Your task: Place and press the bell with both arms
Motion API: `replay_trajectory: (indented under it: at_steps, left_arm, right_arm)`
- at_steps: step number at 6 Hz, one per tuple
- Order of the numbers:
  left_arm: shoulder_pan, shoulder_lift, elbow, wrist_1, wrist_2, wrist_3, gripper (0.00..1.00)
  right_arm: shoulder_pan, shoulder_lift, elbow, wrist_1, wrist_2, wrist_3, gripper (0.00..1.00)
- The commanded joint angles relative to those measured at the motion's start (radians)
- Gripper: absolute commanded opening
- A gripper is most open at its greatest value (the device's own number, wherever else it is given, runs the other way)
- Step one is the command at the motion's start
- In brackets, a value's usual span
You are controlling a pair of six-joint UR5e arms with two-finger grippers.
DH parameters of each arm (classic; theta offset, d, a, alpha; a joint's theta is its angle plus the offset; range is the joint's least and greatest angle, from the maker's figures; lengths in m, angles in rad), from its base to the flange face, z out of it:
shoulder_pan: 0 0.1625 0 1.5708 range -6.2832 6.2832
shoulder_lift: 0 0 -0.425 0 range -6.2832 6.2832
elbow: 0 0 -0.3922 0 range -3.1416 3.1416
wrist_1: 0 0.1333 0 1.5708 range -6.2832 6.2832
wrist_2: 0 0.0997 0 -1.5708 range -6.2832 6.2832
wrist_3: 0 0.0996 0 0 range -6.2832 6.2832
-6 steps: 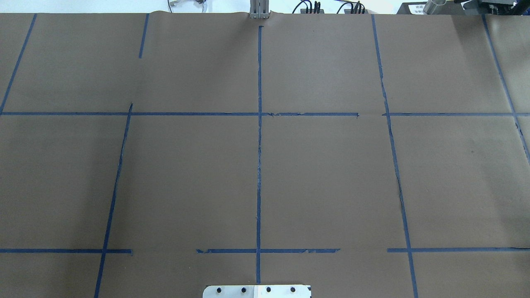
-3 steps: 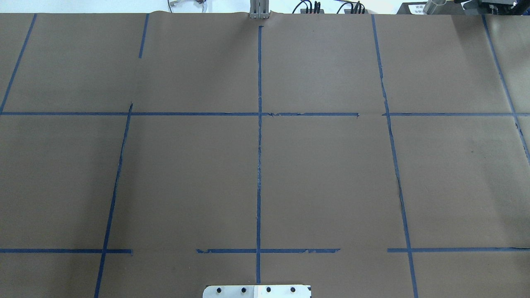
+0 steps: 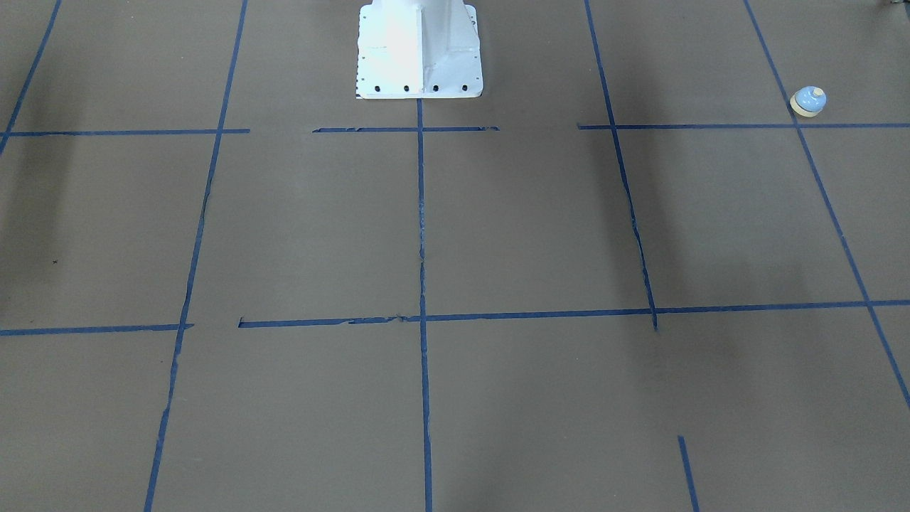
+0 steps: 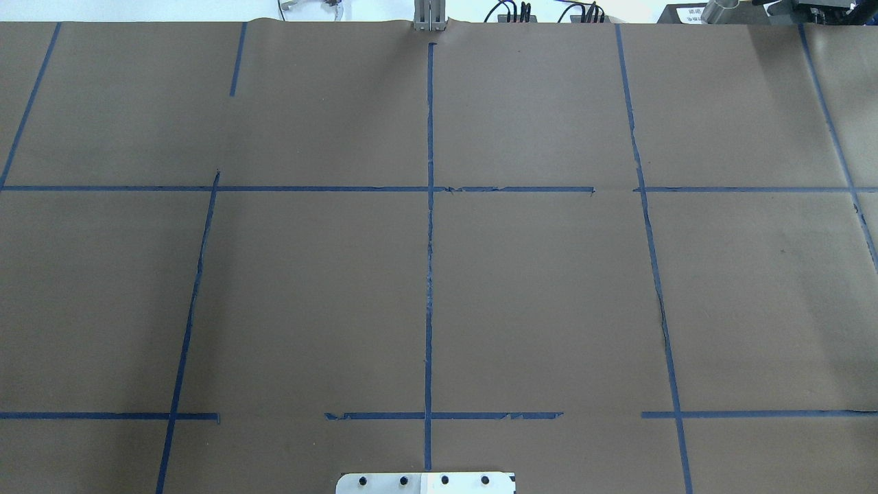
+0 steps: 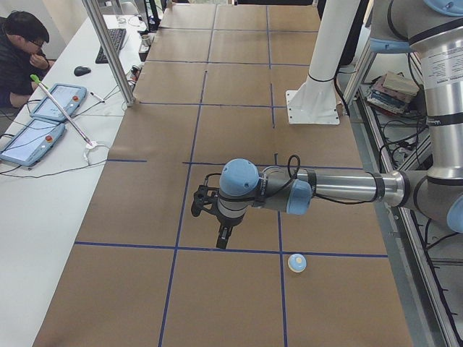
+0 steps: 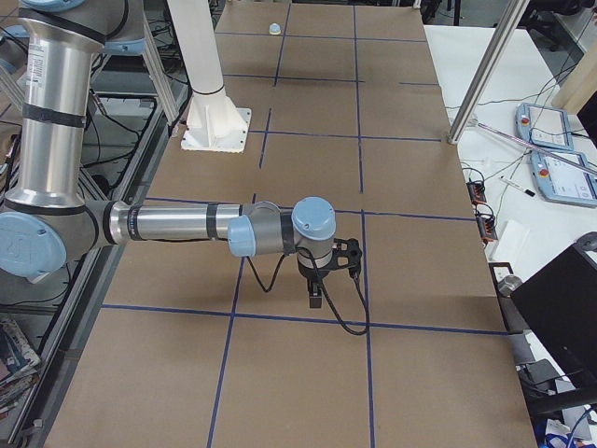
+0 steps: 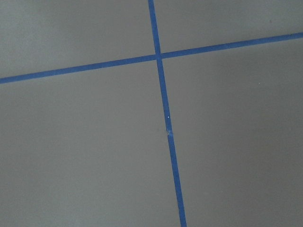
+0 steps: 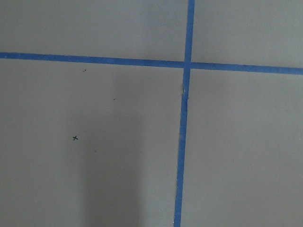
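The bell (image 3: 808,101), a small light-blue dome with a cream base and button, stands on the brown table near a blue tape line at the robot's left end. It also shows in the exterior left view (image 5: 296,262) and, tiny and far off, in the exterior right view (image 6: 274,29). My left gripper (image 5: 223,237) hangs over the table, apart from the bell. My right gripper (image 6: 315,299) hangs over the table's other end. I cannot tell whether either is open or shut. Both wrist views show only paper and tape.
The white pedestal base (image 3: 419,50) stands at the robot's edge of the table. Blue tape lines (image 4: 429,274) cross the brown paper. An operator (image 5: 20,54) sits at a side desk with tablets (image 5: 32,137). A metal post (image 5: 108,50) stands at the table's far edge.
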Motion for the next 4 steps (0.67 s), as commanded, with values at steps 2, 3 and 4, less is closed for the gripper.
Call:
replay_trajectory:
  at_steps: [2,3,4]
  left_arm:
    - [0.176,0.142,0.000,-0.228,0.077,-0.282,1.00]
    - [0.295,0.193,0.004,-0.311,0.099,-0.405,1.00]
    - [0.378,0.233,0.026,-0.321,0.116,-0.423,1.00]
  right_arm:
    - [0.000,0.000,0.009,0.000,-0.001,0.000,1.00]
    - [0.000,0.000,0.012,0.000,-0.001,0.000,1.00]
    - [0.000,0.000,0.012,0.000,-0.001,0.000,1.00]
